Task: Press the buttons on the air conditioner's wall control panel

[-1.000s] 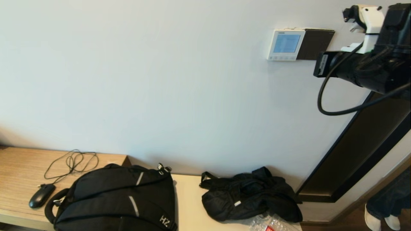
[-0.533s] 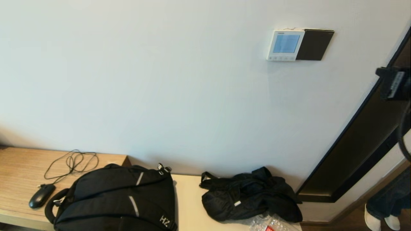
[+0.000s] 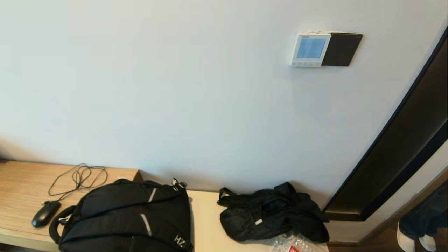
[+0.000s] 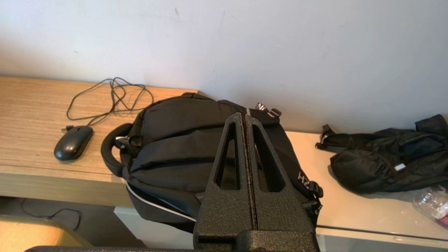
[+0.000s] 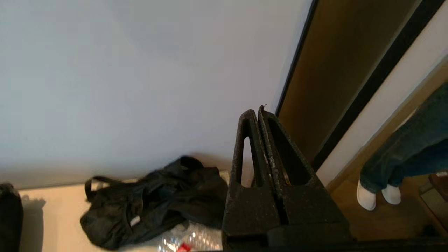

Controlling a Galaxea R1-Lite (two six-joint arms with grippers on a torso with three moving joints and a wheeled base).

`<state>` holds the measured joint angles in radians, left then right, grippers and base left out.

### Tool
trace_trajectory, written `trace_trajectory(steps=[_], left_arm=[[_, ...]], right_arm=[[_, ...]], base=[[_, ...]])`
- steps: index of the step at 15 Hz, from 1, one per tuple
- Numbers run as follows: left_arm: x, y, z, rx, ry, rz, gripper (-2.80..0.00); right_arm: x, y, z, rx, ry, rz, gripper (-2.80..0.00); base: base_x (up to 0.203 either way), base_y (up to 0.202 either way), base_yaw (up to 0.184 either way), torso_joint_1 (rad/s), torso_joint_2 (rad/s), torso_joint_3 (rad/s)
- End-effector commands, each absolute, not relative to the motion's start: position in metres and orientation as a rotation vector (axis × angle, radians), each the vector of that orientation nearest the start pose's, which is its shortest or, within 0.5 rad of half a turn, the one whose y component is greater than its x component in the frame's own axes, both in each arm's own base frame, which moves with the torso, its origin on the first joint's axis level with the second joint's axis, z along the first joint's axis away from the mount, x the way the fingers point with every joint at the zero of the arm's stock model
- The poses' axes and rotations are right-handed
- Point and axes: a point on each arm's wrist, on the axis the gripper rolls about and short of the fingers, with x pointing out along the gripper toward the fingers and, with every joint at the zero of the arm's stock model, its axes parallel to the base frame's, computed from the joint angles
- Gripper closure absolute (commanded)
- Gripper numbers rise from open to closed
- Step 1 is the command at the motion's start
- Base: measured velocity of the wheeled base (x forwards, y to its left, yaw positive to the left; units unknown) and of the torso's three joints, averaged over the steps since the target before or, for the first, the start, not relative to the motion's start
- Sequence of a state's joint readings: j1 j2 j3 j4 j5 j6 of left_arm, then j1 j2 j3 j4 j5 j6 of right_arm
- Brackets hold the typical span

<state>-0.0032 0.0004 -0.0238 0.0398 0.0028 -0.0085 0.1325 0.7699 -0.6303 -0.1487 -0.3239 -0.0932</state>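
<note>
The white wall control panel (image 3: 310, 49) with a light-blue screen hangs high on the wall at the right in the head view. Its row of tiny white buttons (image 3: 306, 64) runs along its lower edge. Neither arm shows in the head view. My right gripper (image 5: 258, 112) is shut and empty, low down, pointing at the wall beside the dark door frame; the panel is out of its view. My left gripper (image 4: 244, 117) is shut and empty, parked above the black backpack.
A black plate (image 3: 342, 49) adjoins the panel's right side. A dark door frame (image 3: 395, 154) runs down the right. On the bench below lie a black backpack (image 3: 126, 218), a mouse (image 3: 45, 213) with cable, a black jacket (image 3: 271, 213) and plastic wrap (image 3: 294, 244). A person's legs (image 3: 421, 224) stand at far right.
My right arm, raised near the panel a second ago, has dropped down and to the right, out of the head view. The panel is now unobstructed.
</note>
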Motion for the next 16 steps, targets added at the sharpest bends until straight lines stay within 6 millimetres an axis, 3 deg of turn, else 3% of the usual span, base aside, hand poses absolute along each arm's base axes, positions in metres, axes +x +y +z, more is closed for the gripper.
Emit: trace_trajectory(steps=[1, 4, 9, 16], left_arm=[[-0.025, 0.0, 0.078, -0.009, 0.017, 0.0, 0.0], [-0.025, 0.0, 0.078, -0.008, 0.016, 0.0, 0.0], [-0.025, 0.0, 0.078, -0.009, 0.017, 0.0, 0.0], [-0.025, 0.0, 0.078, -0.009, 0.017, 0.0, 0.0]], right_arm=[[0.04, -0.003, 0.231, -0.088, -0.019, -0.184, 0.0], [0.021, -0.002, 0.18, -0.07, 0.058, -0.091, 0.0], [-0.002, 0.003, 0.123, -0.01, 0.118, 0.067, 0.0], [-0.004, 0.003, 0.095, -0.026, 0.089, 0.114, 0.0]], base=[[0.0, 0.0, 0.0, 0.0, 0.0, 0.0], [0.0, 0.0, 0.0, 0.0, 0.0, 0.0], [0.0, 0.0, 0.0, 0.0, 0.0, 0.0], [0.0, 0.0, 0.0, 0.0, 0.0, 0.0]])
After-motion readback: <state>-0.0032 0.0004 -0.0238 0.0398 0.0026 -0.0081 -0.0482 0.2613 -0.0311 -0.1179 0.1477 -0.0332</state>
